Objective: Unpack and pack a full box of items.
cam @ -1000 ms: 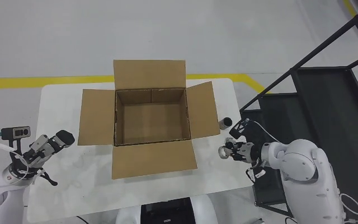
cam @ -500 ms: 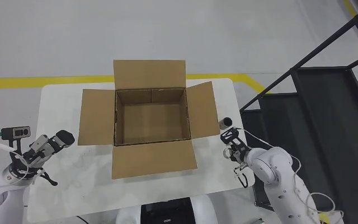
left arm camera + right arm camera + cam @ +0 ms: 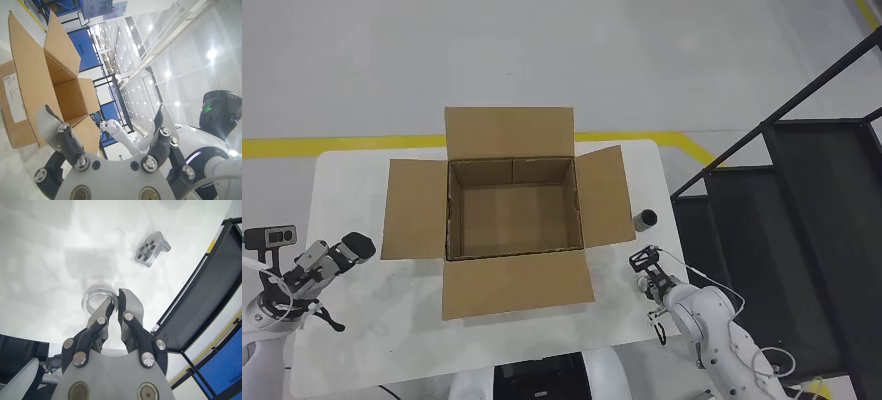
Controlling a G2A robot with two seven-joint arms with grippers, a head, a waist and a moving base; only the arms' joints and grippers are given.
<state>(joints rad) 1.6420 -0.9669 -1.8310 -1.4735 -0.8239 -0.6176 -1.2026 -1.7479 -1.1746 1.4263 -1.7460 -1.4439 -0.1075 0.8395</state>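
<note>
right of the open box (image 3: 514,205), near its front corner, the right end effector (image 3: 116,303) pinches the wall of a metal ring (image 3: 98,289), one finger inside it, one outside. left of the box, the left end effector (image 3: 102,121) stands spread wide.

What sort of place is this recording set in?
Likely a warehouse or factory hall: a yellow floor line behind the white table, rows of high ceiling lights, and blue partition panels.
</note>
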